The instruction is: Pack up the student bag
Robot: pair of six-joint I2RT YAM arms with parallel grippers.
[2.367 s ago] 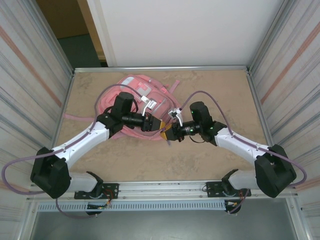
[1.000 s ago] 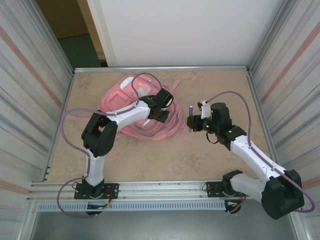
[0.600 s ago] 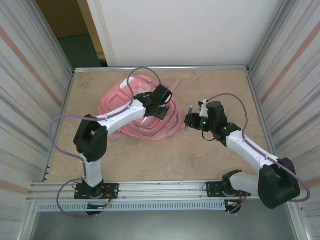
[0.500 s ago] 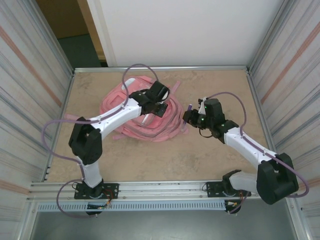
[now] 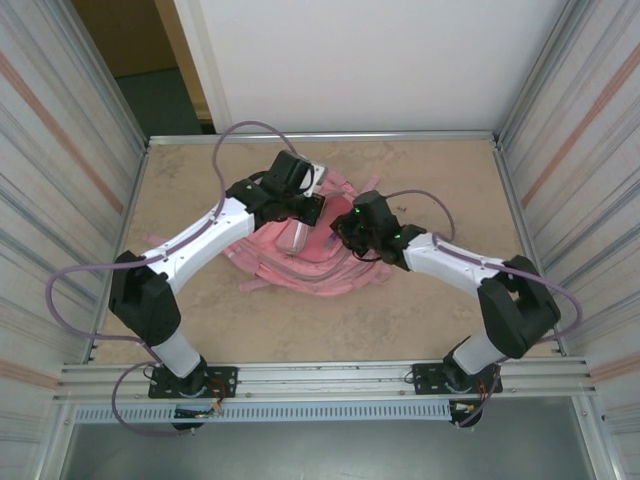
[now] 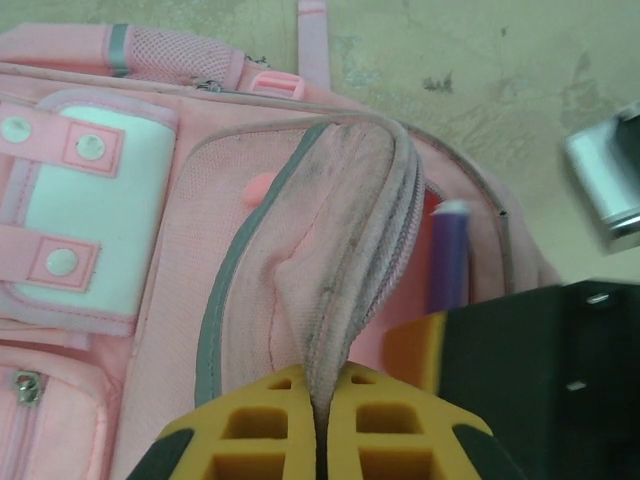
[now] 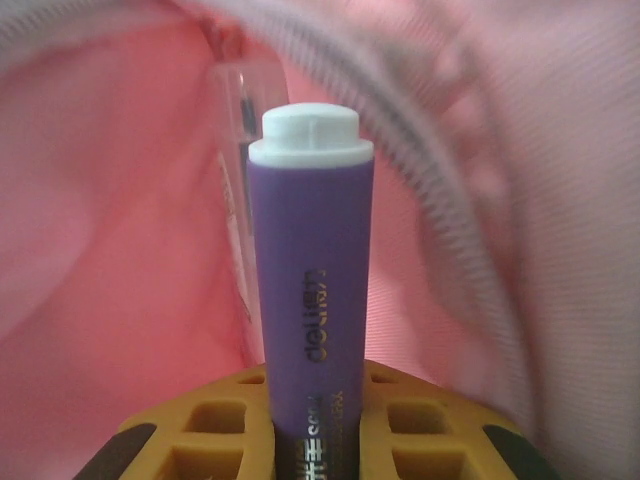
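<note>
Student bag (image 5: 290,258) lies flat mid-bench (image 5: 430,170). Left tool (image 6: 318,400) is clamped tight on the pocket flap (image 6: 345,250), holding the mouth agape. Right tool (image 7: 315,425), closed around the purple marker (image 7: 310,280), points it cap-first into that gap. Judged: insertion underway.

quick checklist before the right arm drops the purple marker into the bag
1. Left gripper shut on the zip flap of the student bag: ok.
2. Opening pulled apart beside the flap: ok.
3. Right gripper shut on the purple marker: ok.
4. Marker's capped end inside the opening, pink fabric around it: ok.
5. White cap seated: ok.
6. Free room ahead of the marker: cannot tell; a clear pen-like item lies just beside it.
</note>
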